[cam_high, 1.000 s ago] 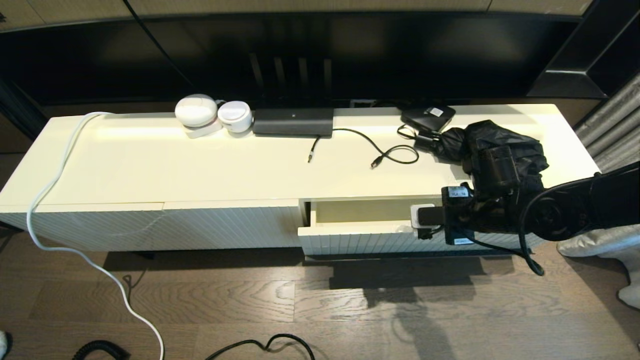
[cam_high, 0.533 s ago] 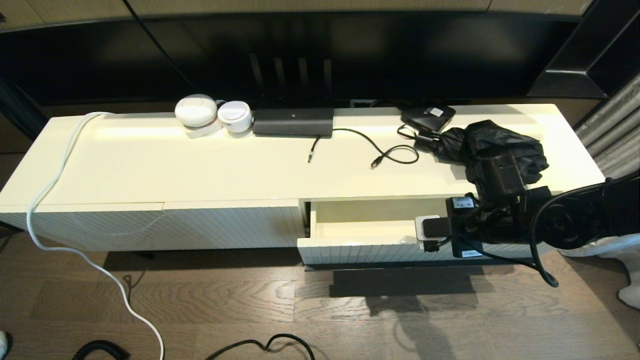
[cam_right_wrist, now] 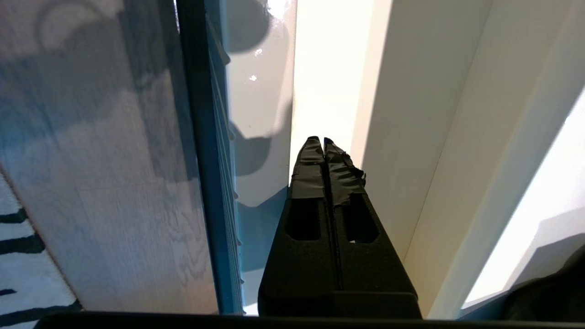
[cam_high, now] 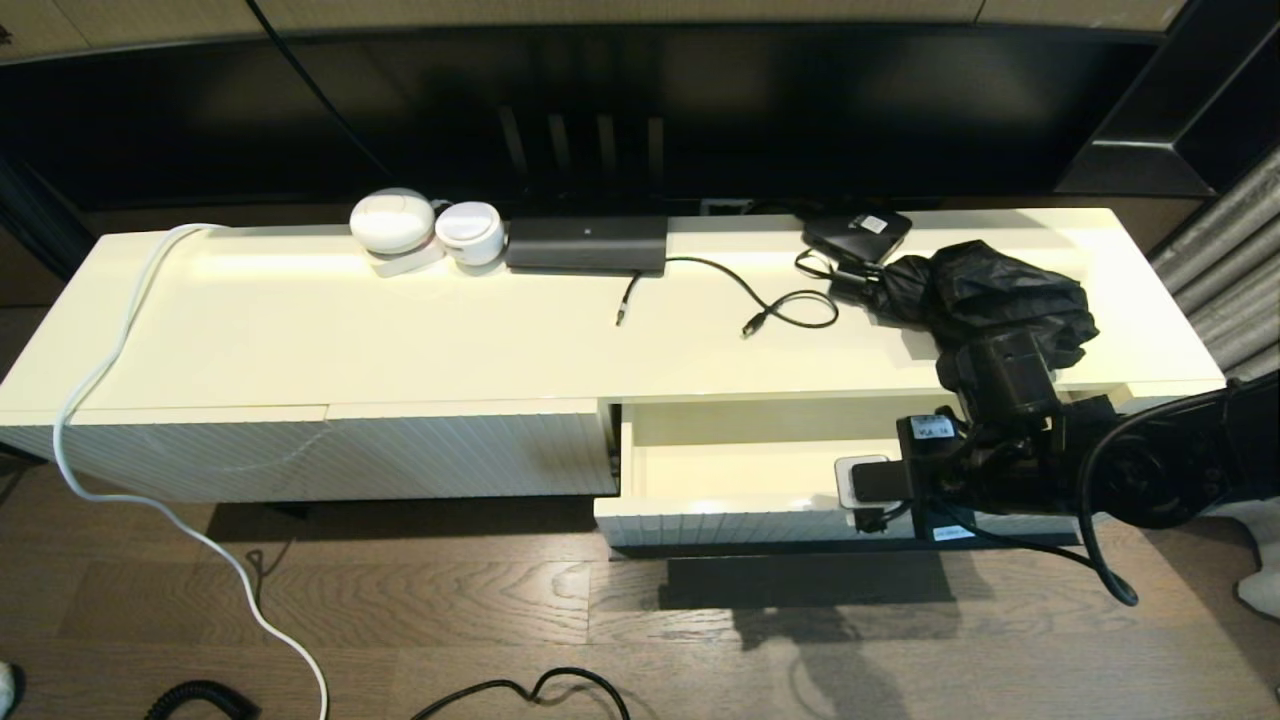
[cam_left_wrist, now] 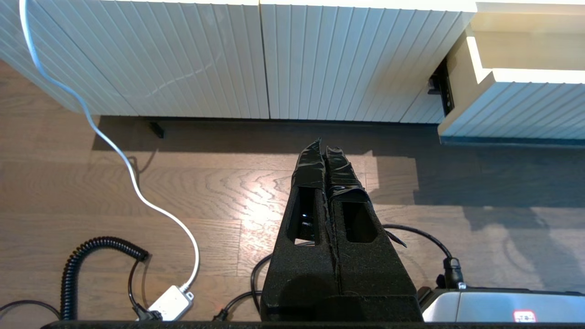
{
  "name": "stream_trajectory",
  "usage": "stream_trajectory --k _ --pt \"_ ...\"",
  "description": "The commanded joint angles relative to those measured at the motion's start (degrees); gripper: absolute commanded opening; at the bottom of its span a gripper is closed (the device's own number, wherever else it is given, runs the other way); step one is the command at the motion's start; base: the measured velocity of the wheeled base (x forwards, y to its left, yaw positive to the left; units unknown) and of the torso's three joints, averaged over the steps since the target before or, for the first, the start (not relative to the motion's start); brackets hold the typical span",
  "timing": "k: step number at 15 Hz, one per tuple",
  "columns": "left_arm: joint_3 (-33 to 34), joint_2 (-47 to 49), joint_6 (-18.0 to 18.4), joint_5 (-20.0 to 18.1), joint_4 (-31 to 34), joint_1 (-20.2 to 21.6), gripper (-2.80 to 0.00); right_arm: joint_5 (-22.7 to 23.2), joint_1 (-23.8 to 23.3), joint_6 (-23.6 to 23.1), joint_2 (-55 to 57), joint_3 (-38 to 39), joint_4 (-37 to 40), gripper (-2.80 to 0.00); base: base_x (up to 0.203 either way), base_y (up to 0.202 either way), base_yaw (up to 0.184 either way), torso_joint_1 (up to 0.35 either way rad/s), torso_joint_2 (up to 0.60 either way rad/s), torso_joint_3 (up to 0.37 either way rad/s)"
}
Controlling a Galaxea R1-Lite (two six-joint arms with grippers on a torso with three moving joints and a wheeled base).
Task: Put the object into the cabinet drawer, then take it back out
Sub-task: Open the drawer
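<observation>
You are looking at the wide, shallow cream-white cabinet drawer (cam_high: 730,470) with the vertically ribbed front, which is standing pulled out from the right half of the long cream TV counter (cam_high: 400,340). Its smooth cream interior is showing bare in the head view, and no object is lying in the part that is visible.

The right claw (cam_right_wrist: 323,142) is reaching down just inside the drawer, behind its front panel, with both taped fingers pressed fully together and gripping nothing. The left claw (cam_left_wrist: 323,145) is hanging parked above the wooden floor (cam_left_wrist: 137,183) in front of the cabinet, likewise pinched together and empty.

Progress, judged from this layout: the drawer-opening step is looking largely complete. The placing step and the retrieval step are both still outstanding. Which object is intended cannot be told; a crumpled black fabric bundle (cam_high: 1000,285) is sitting on the counter directly behind the drawer (a plausible candidate only), near a loose black cable (cam_high: 780,305). Expect the right claw to need withdrawing from the drawer before any pickup.
</observation>
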Motion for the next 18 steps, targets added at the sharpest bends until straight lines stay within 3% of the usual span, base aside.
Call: stream_trajectory --k 1,18 --pt "0.0 0.1 -0.1 0.0 0.0 0.0 -2.8 0.1 0.3 -0.3 -1.3 1.5 0.4 -2.8 0.0 0.0 0.0 0.0 0.0 0.0" --pt "0.0 0.1 -0.1 0.0 0.0 0.0 -2.8 0.0 0.7 1.5 -6.9 14.0 -0.3 -2.8 0.0 0.0 0.0 0.0 0.0 0.0"
